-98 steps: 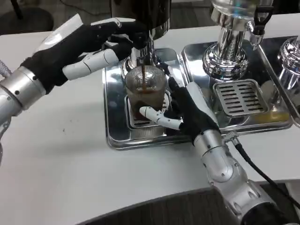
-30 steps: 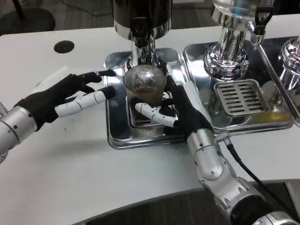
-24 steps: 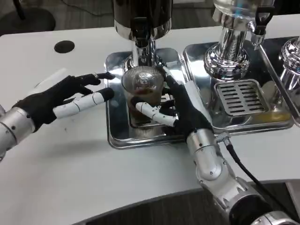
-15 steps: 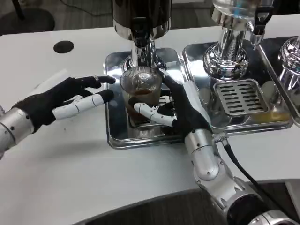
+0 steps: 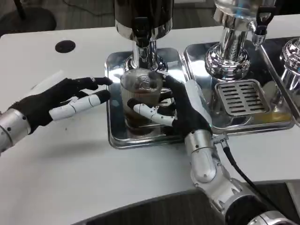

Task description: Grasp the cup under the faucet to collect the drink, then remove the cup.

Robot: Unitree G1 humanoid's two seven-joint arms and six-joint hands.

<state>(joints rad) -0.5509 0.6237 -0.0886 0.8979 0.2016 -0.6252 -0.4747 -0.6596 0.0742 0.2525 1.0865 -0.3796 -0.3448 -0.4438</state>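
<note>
A clear ribbed cup [image 5: 139,93] with brown drink in its lower part is held by my right hand [image 5: 180,110], whose fingers wrap its front and right side. The cup is over the steel drip tray [image 5: 114,131], in front of the dark dispenser's faucet [image 5: 140,35]. Whether the cup's base touches the tray I cannot tell. My left hand [image 5: 58,100] is held open above the white table left of the tray, fingers spread and pointing toward the cup, apart from it.
A second dispenser [image 5: 233,42] stands at the right on its own tray with a slotted grate [image 5: 242,97]. A third chrome base [image 5: 291,58] is at the far right edge. A black round hole [image 5: 64,46] marks the table's back left. A black cable [image 5: 243,173] trails from my right forearm.
My left hand came down from the faucet toward the table. My right hand has barely moved the cup over the last second.
</note>
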